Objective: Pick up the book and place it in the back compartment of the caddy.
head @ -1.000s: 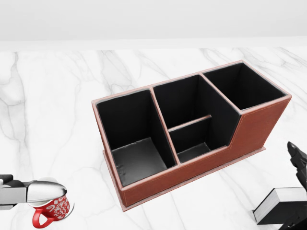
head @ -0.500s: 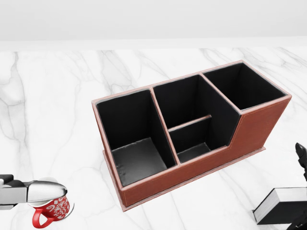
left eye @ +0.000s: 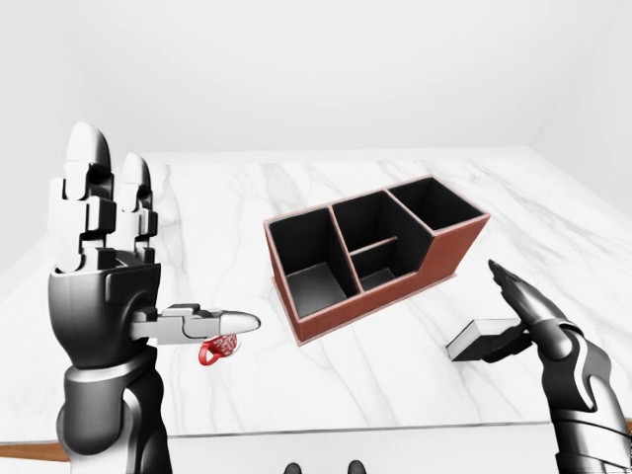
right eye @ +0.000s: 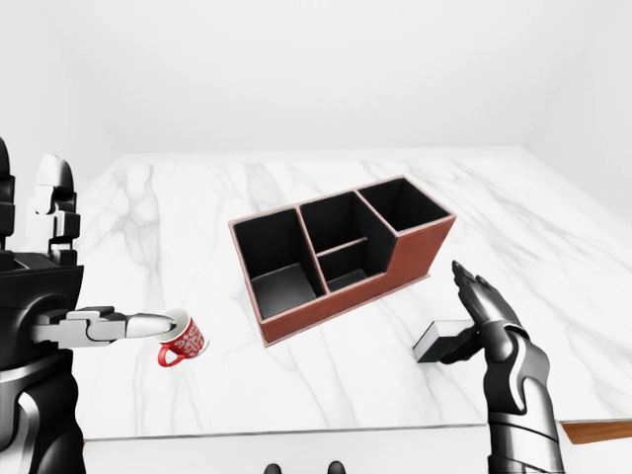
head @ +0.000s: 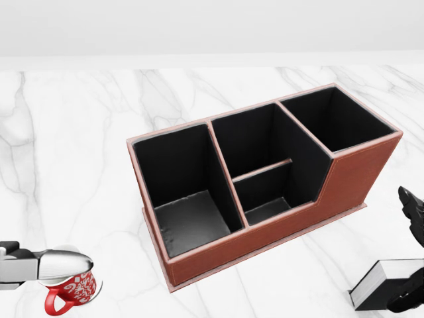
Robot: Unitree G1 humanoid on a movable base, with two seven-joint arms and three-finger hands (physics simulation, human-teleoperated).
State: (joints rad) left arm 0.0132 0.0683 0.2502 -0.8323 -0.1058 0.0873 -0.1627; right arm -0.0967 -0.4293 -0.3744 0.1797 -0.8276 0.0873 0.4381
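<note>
You have not lifted anything yet — the book [left eye: 481, 339] stands upright on its edge on the marble counter [left eye: 415, 395], at the lower right of the left-eye view, well apart from the caddy [left eye: 375, 252] that sits in the middle of the frame. All the caddy's compartments look empty, including the deep square one at its upper-right end. So the whole task is ahead of you: close on the book, lift it, carry it up and left in the frame, and drop it into the back compartment, which I take to be one of the cells along the caddy's upper edge.

Your right robot hand [left eye: 538, 321] stands at the book's right end with its fingers [left eye: 506, 279] stretched out and spread above it; a dark part of the robot hand overlaps the book's right edge, but nothing is closed round it, so count it as released. Your left robot hand [left eye: 104, 247] is raised at the left of the view, fingers straight up and thumb pointing right, holding nothing; the red patterned mug [right eye: 182, 341] sits just beyond its thumb tip.

The book's long axis seems to run roughly left to right in the frame — its pale page edge faces lower left, with the dark cover facing the near side and a pale page edge on top.
</note>
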